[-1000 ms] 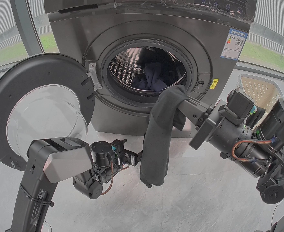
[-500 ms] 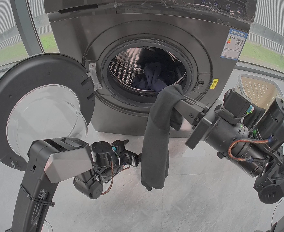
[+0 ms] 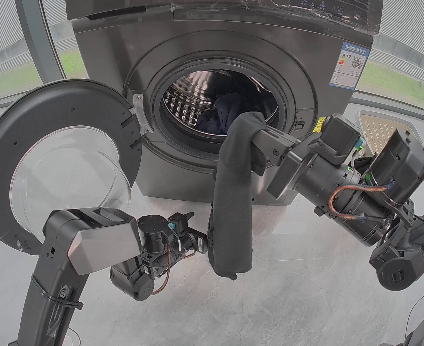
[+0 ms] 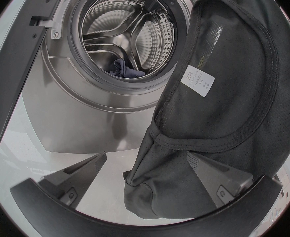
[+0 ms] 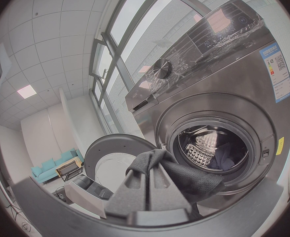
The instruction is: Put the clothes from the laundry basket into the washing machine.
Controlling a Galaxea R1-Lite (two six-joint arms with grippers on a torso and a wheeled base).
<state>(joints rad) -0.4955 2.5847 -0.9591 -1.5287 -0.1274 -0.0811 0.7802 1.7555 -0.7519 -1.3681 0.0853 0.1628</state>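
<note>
The right claw (image 3: 259, 133) was pressed together on the top fold of a dark grey garment (image 3: 231, 203), holding it just in front of the near right rim of the washing machine (image 3: 212, 39) opening, not yet inside the drum (image 4: 118, 27). Most of the cloth hung straight down past the machine's front panel towards the floor (image 3: 279, 289). Its lower end lay against one finger of the left claw (image 4: 146, 155), which sat low with its fingers spread and gripping nothing. A navy garment (image 3: 224, 116) already lay in the drum, the door (image 3: 63, 154) stood wide open to the left, and the laundry basket (image 3: 385, 130) sat to the right, beyond the right arm. The main risk was likely the long tail: if the right claw pushed in and let go shallow, the hanging weight could pull the whole piece back over the lip onto the floor, or leave it draped across the door seal. The hem might also snag on the left claw's finger as the cloth was drawn forward. The pinch looked to hold only a bunched fold, so a sudden move could shake it loose.
</note>
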